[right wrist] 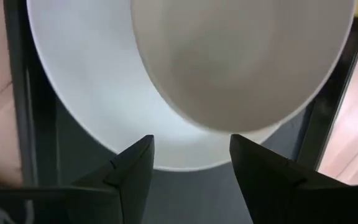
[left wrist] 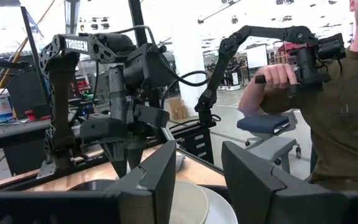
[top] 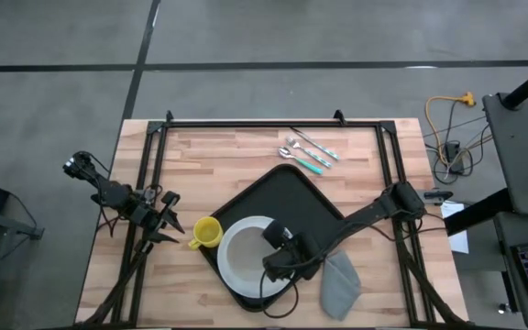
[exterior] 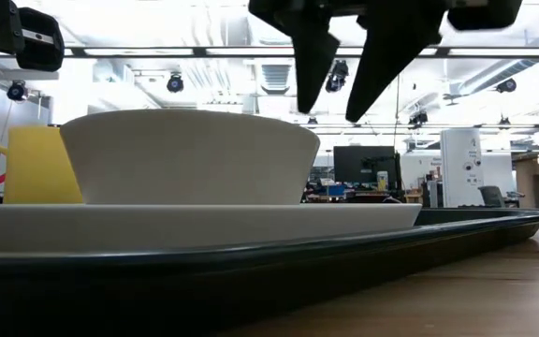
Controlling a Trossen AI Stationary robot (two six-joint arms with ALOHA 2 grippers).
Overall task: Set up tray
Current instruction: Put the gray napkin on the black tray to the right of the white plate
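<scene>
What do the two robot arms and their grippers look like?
Both arms are dark, jointed links with black cables running along them. The right arm carries a perforated bracket marked TROSSEN in white letters. The right gripper has two black, wedge-shaped fingers tapering to points. The left gripper has two broad, flat, dark fingers.
</scene>
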